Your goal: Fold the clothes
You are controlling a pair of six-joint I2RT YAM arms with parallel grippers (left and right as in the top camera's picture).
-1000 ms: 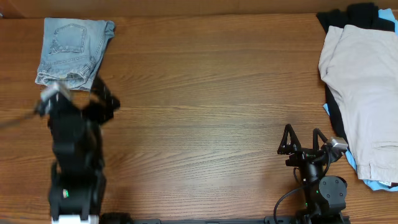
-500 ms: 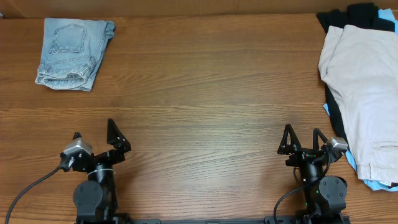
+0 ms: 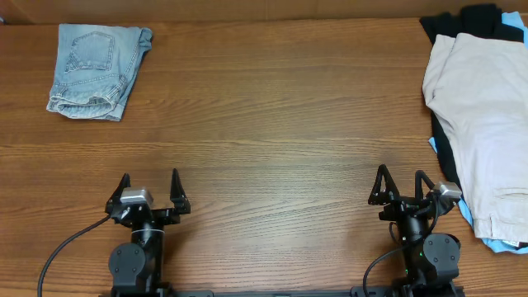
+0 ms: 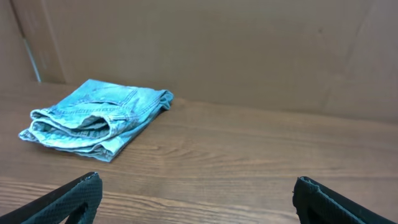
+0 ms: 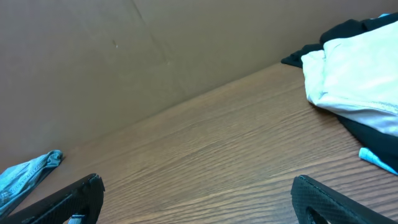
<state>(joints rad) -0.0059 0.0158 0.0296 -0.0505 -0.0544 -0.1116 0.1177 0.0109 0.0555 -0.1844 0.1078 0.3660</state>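
Observation:
The light-blue denim shorts (image 3: 95,68) lie folded into a compact bundle at the table's far left corner. They also show in the left wrist view (image 4: 96,119) and, as a small edge, in the right wrist view (image 5: 25,177). My left gripper (image 3: 149,183) is open and empty near the front edge, far from the shorts; its jaws show in the left wrist view (image 4: 198,194). My right gripper (image 3: 402,180) is open and empty at the front right; its jaws show in the right wrist view (image 5: 196,193).
A pile of a beige garment (image 3: 483,115) over black (image 3: 450,21) and sky-blue (image 3: 495,244) garments lies at the right edge, also in the right wrist view (image 5: 357,74). A brown wall (image 4: 249,50) backs the wooden table (image 3: 272,124).
My left arm has pulled back from beside the shorts to the front edge and turned to face forward, jaws open. The shorts and the right arm have not moved.

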